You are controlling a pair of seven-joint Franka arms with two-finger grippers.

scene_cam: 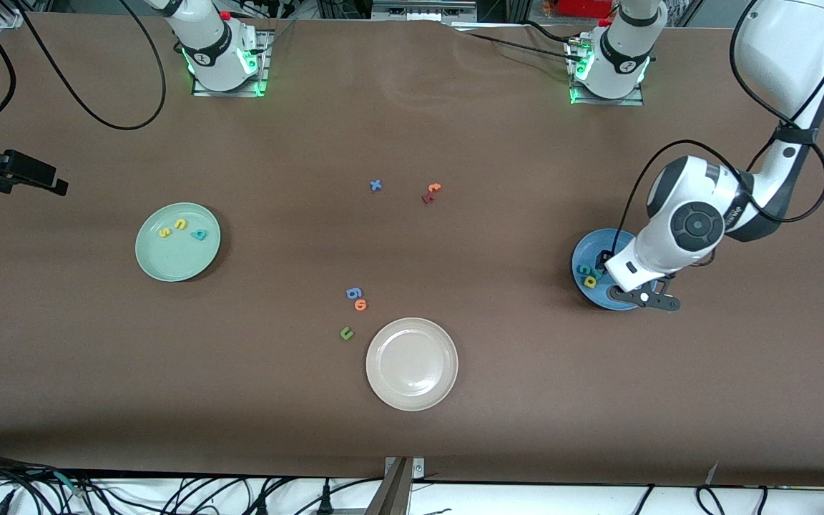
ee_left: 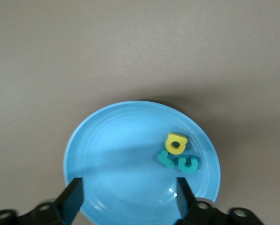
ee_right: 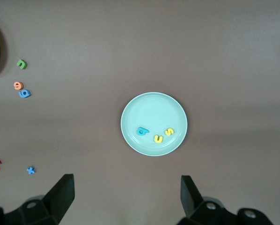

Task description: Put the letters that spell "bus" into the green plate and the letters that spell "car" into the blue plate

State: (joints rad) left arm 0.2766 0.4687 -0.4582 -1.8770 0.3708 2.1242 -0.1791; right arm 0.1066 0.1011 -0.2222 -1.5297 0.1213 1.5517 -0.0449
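The blue plate [scene_cam: 619, 300] [ee_left: 112, 154] lies at the left arm's end of the table. In it lie a teal "c" [scene_cam: 584, 270] [ee_left: 188, 163], a yellow "a" [scene_cam: 590, 282] [ee_left: 176, 143] and a teal "r" [ee_left: 165, 159], bunched together. My left gripper [scene_cam: 606, 259] [ee_left: 129, 187] hangs just over this plate, open, with nothing between its fingers. The green plate [scene_cam: 177, 265] [ee_right: 154, 108] holds a teal "b" [scene_cam: 200, 234] [ee_right: 142, 131], a yellow "u" [scene_cam: 181, 224] [ee_right: 158, 138] and a yellow "s" [scene_cam: 164, 232] [ee_right: 169, 132]. My right gripper [ee_right: 126, 192] waits open, high above the table near the green plate.
A beige-white plate [scene_cam: 412, 397] sits nearest the front camera. Beside it lie a dark green "u" [scene_cam: 346, 332], an orange "e" [scene_cam: 360, 305] and a blue letter [scene_cam: 353, 292]. A blue "x" [scene_cam: 375, 185] and red and orange letters [scene_cam: 431, 192] lie mid-table.
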